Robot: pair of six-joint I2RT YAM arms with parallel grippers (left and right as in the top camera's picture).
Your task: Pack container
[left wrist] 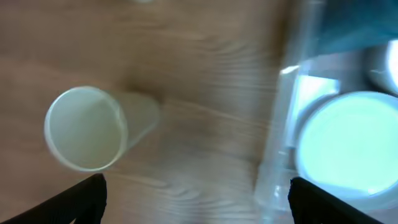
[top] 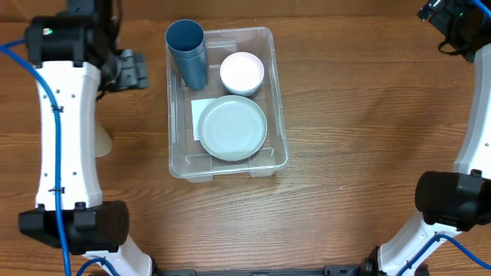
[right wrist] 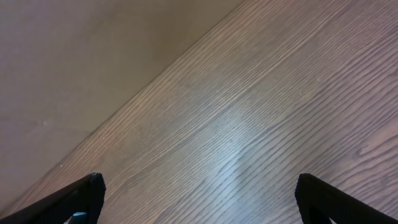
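Wood-grain table (top: 345, 115) fills every view; the container (top: 279, 107) sits on it left of centre, between the two arms and nearer the left one. Inside, a blue cup (top: 188, 52) occupies the far left corner; a white bowl (top: 242, 73) lies beside it; a pale green plate (top: 232, 127) rests nearer, partly covering the white label (top: 201, 111). A pale cup (left wrist: 87, 127) stands apart on the table, left of the container. The left gripper (left wrist: 196, 186) hangs above the wood between them, fingers spread wide; the right gripper (right wrist: 199, 186), equally spread, holds nothing over bare wood.
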